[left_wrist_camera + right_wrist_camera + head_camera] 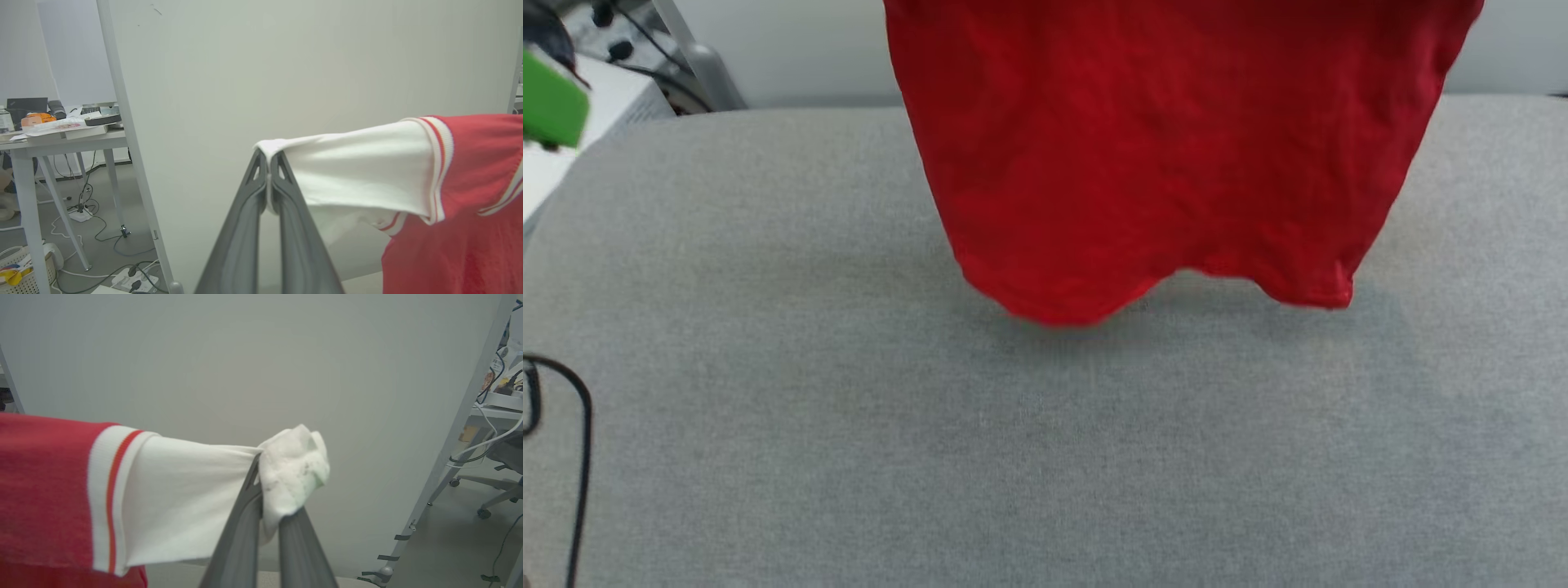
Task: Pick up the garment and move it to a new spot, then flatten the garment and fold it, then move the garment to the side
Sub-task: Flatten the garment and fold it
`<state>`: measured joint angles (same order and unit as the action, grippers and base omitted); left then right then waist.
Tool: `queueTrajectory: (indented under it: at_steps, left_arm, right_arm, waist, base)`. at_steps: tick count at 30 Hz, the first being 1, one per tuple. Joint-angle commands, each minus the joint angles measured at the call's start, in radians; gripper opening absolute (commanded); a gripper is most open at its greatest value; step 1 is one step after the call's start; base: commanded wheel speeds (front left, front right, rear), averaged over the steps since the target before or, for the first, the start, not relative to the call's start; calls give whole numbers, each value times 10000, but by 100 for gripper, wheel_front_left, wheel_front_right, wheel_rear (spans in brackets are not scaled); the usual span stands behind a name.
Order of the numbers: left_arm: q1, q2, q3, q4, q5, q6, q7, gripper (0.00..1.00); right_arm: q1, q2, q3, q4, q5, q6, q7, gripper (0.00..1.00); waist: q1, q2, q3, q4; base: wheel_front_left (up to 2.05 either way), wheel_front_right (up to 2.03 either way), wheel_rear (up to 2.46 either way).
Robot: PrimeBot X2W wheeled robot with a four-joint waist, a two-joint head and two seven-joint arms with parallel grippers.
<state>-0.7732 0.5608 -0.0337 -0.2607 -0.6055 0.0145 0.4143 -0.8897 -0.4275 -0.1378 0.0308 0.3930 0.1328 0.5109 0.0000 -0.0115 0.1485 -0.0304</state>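
— Where does the garment [1168,155] sit against my grippers?

— Your left gripper [267,176] is pinched tight on the edge of one white sleeve [359,163]. The cloth stretches from its tips off to that view's right, into the red body. Your right gripper [264,486] is clamped on the other sleeve [184,498], with a wad of white cloth bunched over its tips and the sleeve pulled taut to that view's left.

— And the arms?

— Both are held up, fingers pointing about level at the pale wall [286,61], and the garment hangs spread between them. From the head you see the red body drop from the top edge. Its wavy hem is low over the grey table [849,425] with a shadow under it; whether it touches I cannot tell. Farther off, past the left gripper, a cluttered desk [61,136] stands on the floor.
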Motion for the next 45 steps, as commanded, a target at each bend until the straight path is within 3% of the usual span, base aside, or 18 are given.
queueTrajectory:
  at_steps: [1, 9, 14, 25, 34, 39, 45]
  left_arm:
    - [-506, 204, 102, 315, 32, -80, -32, 0]
    - [-3415, 335, -162, 2495, 133, -644, -367, 0]
    - [-5671, 147, -493, 4066, 568, -776, -944, 0]
    - [-8679, -965, -890, 7656, 1089, -952, -3671, 0]
    - [-8111, -1566, -1411, 9570, 958, -1329, -5527, 0]
    - [-6867, -1879, -2093, 10048, 788, -1427, -6033, 0]
    - [-4828, -2220, -2780, 10348, 361, -1447, -6277, 0]
  right_arm:
    - [-499, -102, 26, 294, -194, -21, -189, 0]
    - [-3299, -8, 403, 2373, -874, -21, -1298, 0]
    - [-5029, 150, 525, 3676, -1609, -21, -2188, 0]
    - [-7544, 621, 115, 6141, -3479, -21, -4324, 0]
    - [-7105, 1069, -445, 7527, -4118, -21, -5500, 0]
    - [-6184, 1333, -668, 8231, -4179, -21, -5930, 0]
    - [-4852, 1311, -192, 9033, -3519, -21, -6027, 0]
  waist:
    - [0, 115, 1136, -149]
    - [0, 115, 2850, -247]
    - [0, 115, 3924, -231]
    - [0, 115, 5270, 262]
    - [0, 115, 5474, 586]
    - [0, 115, 5156, 708]
    - [0, 115, 4301, 808]
  base:
    - [0, 0, 0]
    - [0, 0, 0]
    - [0, 0, 0]
    - [0, 0, 0]
    - [0, 0, 0]
    - [0, 0, 0]
    - [0, 0, 0]
